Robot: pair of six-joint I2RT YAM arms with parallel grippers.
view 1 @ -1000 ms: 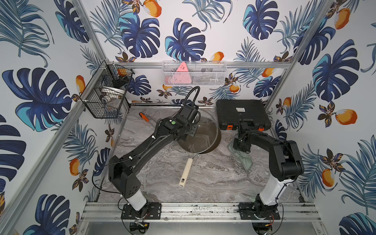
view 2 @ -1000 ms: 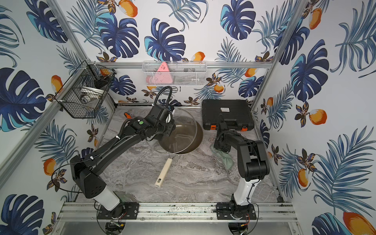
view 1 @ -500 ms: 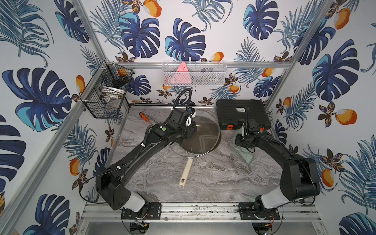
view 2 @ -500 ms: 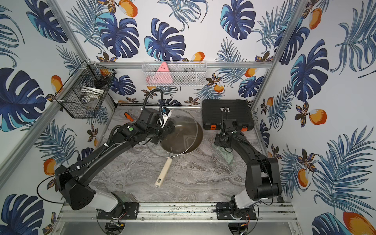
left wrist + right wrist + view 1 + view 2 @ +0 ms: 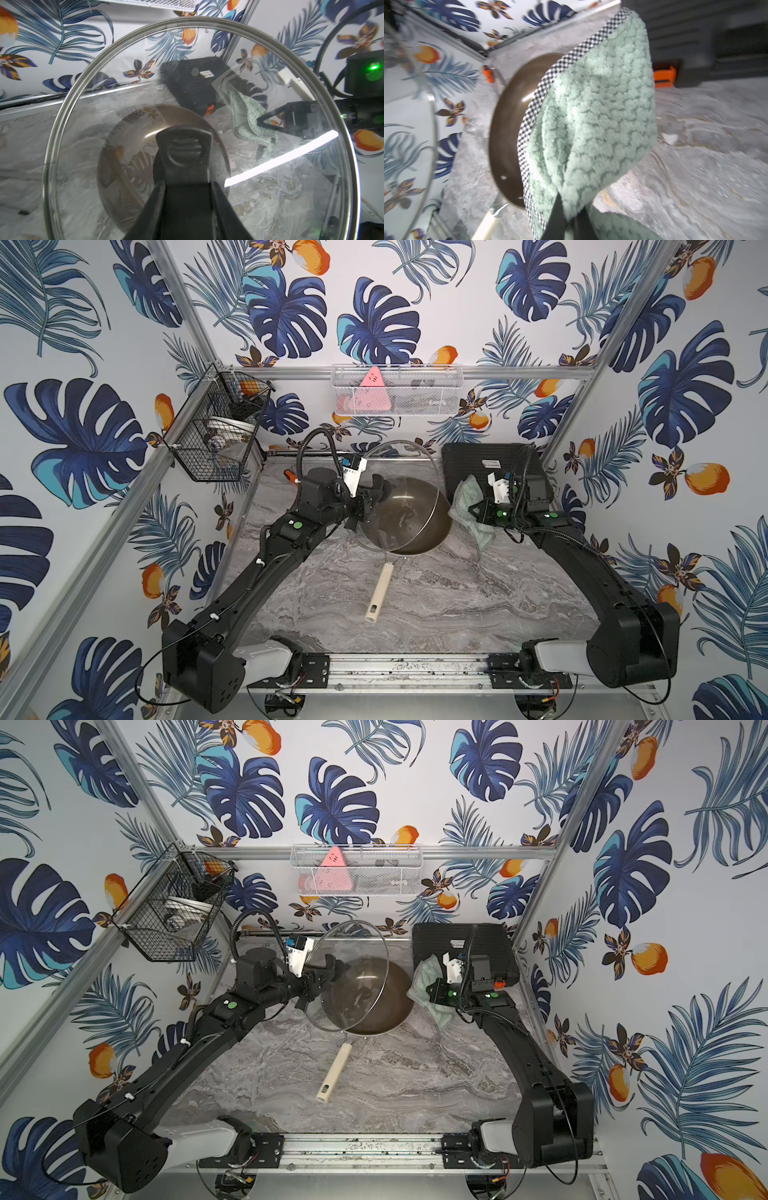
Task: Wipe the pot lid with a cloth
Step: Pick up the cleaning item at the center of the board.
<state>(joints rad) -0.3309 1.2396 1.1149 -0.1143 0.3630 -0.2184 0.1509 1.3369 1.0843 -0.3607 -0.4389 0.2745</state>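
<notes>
Lid lifted on edge over the pan, cloth pinched just beside it

The left gripper (image 5: 185,184) is clamped on the black elongated handle of the large round glass pot lid with a metal rim (image 5: 409,472), holding it steeply tilted above the brown frying pan with a cream handle (image 5: 441,522). The lid's lower edge hangs over the pan's rim on the left arm's side; whether the two touch cannot be told. The right gripper (image 5: 569,209) is clenched on the small pale green fluffy cloth with a black-and-white checked border (image 5: 602,114). The cloth dangles off the grey marble tabletop (image 5: 436,605), just beside the pan on the side facing the black ribbed plastic case (image 5: 469,456), and is apart from the lid.
</notes>
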